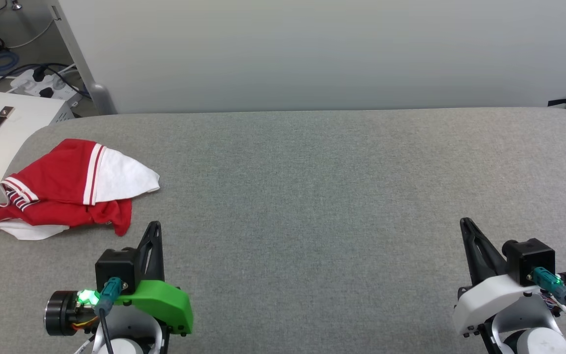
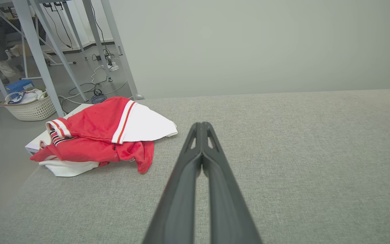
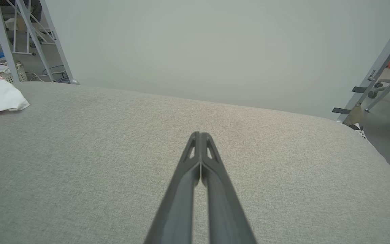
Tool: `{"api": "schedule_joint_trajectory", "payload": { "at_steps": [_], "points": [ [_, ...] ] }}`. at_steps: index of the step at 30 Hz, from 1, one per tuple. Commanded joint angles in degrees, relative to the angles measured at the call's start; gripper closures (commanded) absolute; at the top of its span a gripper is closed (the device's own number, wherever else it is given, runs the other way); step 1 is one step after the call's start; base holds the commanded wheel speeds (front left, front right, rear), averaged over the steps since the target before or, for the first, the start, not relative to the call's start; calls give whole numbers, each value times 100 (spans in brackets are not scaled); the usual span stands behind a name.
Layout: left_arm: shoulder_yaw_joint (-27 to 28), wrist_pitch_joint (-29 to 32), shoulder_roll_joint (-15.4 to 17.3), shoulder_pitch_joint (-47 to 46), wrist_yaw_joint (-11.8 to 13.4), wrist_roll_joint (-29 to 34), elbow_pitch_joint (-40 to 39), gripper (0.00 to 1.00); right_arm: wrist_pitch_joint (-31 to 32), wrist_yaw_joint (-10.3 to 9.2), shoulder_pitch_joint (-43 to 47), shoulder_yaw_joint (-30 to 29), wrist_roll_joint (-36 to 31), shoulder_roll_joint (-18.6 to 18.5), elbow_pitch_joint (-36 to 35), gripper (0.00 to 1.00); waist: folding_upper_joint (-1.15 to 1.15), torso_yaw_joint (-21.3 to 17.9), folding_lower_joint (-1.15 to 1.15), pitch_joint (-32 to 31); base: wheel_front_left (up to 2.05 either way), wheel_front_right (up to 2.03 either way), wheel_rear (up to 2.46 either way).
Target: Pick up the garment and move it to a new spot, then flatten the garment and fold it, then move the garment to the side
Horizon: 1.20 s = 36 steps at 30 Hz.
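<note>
Garment [image 1: 67, 189] bunched at tabletop [image 1: 312, 196] left edge, by far-left corner; your left claw [image 1: 154, 226] near it, right claw [image 1: 464, 222] well apart, both closed, empty.

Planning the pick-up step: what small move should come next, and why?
Probably open the left pincer and ease it toward the garment: it lies crumpled just ahead-left of that pincer on the grey surface, untouched, and both pincers are shut; the right pincer sits far off.
</note>
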Motion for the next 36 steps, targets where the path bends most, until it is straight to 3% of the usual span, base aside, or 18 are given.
{"api": "schedule_joint_trajectory", "payload": {
  "at_steps": [1,36],
  "points": [
    [6,-4,-24,6,23,57,-13,100,17,-4,44,-10,-55,0,-27,100,0,0,0,0,0,0,0],
    [6,-4,-24,6,23,57,-13,100,17,-4,44,-10,-55,0,-27,100,0,0,0,0,0,0,0]
  ]
}}
